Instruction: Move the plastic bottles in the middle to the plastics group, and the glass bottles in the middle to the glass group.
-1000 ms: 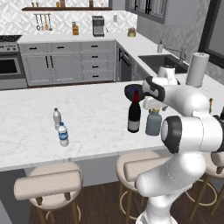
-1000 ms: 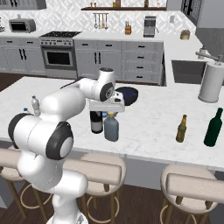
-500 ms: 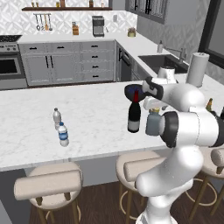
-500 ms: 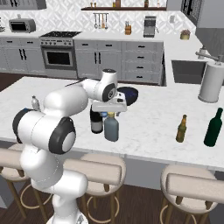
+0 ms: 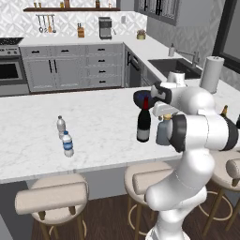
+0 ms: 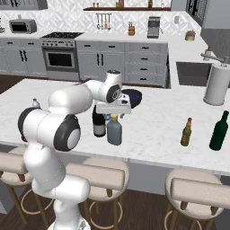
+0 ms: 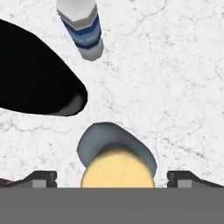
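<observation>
Grey-blue bottle (image 6: 114, 130) stands at the centre of the right base view, beside the dark wine bottle (image 6: 98, 124) on the white counter (image 6: 157, 130). Since a second ago the gripper (image 7: 112, 176) has shifted right in that view, directly over its tan cap, fingers (image 7: 41, 178) spread wide and holding nothing. A blue-labelled water bottle (image 7: 82, 27) lies toward the hand view's top.

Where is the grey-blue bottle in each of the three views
Left base view: grey-blue bottle right of centre, partly behind the arm, beside the wine bottle.
Right base view: centre, just right of the wine bottle, under the hand.
Hand view: bottom centre, seen from above, yellow top nearest the camera.
Shared landmark: the wine bottle, the dark shape at the hand view's left.
</observation>
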Tool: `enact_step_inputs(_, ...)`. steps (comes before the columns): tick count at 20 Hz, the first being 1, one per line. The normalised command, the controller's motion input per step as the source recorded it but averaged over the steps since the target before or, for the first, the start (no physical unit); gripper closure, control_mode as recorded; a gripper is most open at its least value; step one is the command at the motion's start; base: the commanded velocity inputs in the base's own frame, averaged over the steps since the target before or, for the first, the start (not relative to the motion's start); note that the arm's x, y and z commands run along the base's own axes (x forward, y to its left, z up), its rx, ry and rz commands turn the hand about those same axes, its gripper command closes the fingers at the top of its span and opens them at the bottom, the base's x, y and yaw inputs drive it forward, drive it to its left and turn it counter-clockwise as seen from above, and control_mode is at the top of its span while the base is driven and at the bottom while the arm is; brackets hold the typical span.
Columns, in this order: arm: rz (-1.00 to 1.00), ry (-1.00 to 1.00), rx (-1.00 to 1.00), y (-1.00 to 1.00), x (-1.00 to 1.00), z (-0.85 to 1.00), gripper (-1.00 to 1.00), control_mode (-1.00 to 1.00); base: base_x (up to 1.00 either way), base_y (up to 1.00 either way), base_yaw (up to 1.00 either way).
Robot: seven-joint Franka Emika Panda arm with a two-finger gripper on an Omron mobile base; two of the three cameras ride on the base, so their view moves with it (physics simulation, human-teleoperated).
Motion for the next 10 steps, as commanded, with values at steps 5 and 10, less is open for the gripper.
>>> enact_step_inputs(5, 0.03, 0.04, 0.00, 0.00, 0.00, -0.09, -1.00, -1.00, 0.00, 0.00, 0.00)
enact_step_inputs(10, 0.02, 0.04, 0.00, 0.00, 0.00, -0.04, -1.00, -1.00, 0.00, 0.00, 0.00)
